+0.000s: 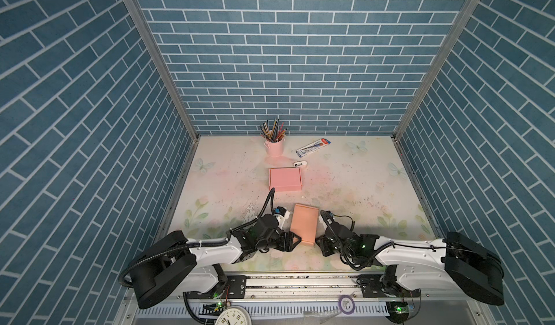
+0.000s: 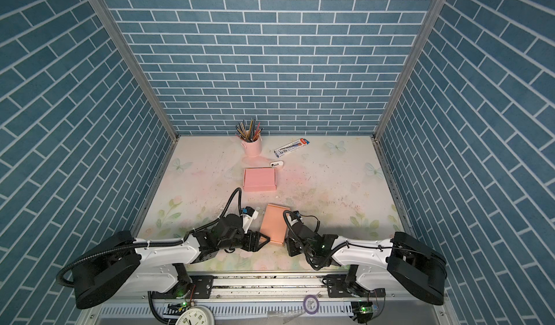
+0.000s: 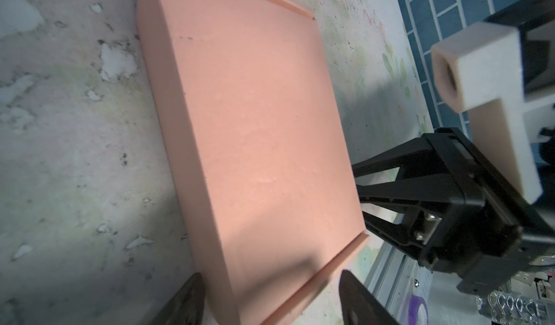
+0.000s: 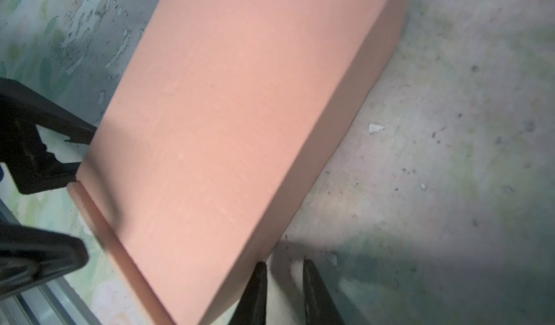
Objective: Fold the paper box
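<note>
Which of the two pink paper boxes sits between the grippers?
The salmon-orange box, with the left gripper and right gripper on either side; the paler pink box lies farther back.

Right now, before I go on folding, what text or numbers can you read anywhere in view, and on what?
"2", "3", "4": on the clock face at the near edge; the other numerals are cut off or unclear.
Pencil carton: print too small to read.
White case: dark mark too small to read.
Near box, far box: no text.
</note>
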`<state>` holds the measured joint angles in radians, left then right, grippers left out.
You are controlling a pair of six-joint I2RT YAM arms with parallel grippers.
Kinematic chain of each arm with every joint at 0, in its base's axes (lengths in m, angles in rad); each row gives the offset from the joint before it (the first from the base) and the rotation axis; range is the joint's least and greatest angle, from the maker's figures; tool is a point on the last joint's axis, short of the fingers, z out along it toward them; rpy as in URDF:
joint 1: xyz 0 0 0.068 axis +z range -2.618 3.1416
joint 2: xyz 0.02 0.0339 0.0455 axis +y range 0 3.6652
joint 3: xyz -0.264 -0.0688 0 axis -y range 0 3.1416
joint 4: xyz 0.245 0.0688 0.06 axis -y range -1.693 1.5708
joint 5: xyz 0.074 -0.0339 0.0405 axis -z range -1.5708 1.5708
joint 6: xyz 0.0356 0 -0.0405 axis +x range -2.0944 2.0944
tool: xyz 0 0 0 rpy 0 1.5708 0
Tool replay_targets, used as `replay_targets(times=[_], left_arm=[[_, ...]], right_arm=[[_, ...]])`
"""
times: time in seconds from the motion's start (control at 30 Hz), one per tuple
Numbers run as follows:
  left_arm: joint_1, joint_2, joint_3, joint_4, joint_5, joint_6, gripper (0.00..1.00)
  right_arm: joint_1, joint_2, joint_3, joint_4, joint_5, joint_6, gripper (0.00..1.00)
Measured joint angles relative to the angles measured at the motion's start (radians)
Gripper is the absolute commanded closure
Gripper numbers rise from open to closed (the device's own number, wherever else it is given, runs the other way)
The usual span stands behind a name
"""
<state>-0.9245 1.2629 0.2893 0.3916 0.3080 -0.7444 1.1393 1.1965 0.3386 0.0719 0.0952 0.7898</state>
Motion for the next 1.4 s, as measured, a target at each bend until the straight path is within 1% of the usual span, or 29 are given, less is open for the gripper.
replay_targets(times=[0.13, 0.27, 0.37, 0.47, 0.63, 0.77, 0.93, 1.13, 1.4], left_arm=[[0.002, -0.044, -0.015, 0.006, 0.0, -0.002, 0.22], [0.002, -0.103, -0.042, -0.008, -0.002, -0.001, 0.21], [0.002, -0.164, -0.055, -0.047, -0.002, 0.003, 0.21], [0.001, -0.232, -0.067, -0.087, -0.004, 0.01, 0.2], [-0.019, -0.366, -0.109, -0.131, 0.004, 0.016, 0.19], [-0.055, -0.421, -0.133, -0.144, 0.021, 0.016, 0.18], [-0.126, -0.409, -0.133, -0.126, 0.053, 0.025, 0.15], [-0.201, -0.311, -0.119, -0.091, 0.062, 0.05, 0.14], [-0.216, -0.241, -0.092, -0.046, 0.074, 0.08, 0.14]], right_arm=[[0.002, -0.054, 0.0, -0.067, 0.01, 0.0, 0.7], [-0.003, -0.103, 0.013, -0.14, 0.02, -0.008, 0.61], [-0.03, -0.141, 0.038, -0.179, 0.009, -0.029, 0.55], [-0.081, -0.171, 0.059, -0.184, -0.018, -0.059, 0.5], [-0.202, -0.188, 0.082, -0.181, -0.086, -0.119, 0.37], [-0.286, -0.182, 0.11, -0.167, -0.153, -0.166, 0.32], [-0.374, -0.116, 0.174, -0.127, -0.238, -0.22, 0.31], [-0.454, 0.024, 0.261, -0.093, -0.324, -0.276, 0.32], [-0.509, 0.176, 0.376, -0.064, -0.435, -0.336, 0.29]])
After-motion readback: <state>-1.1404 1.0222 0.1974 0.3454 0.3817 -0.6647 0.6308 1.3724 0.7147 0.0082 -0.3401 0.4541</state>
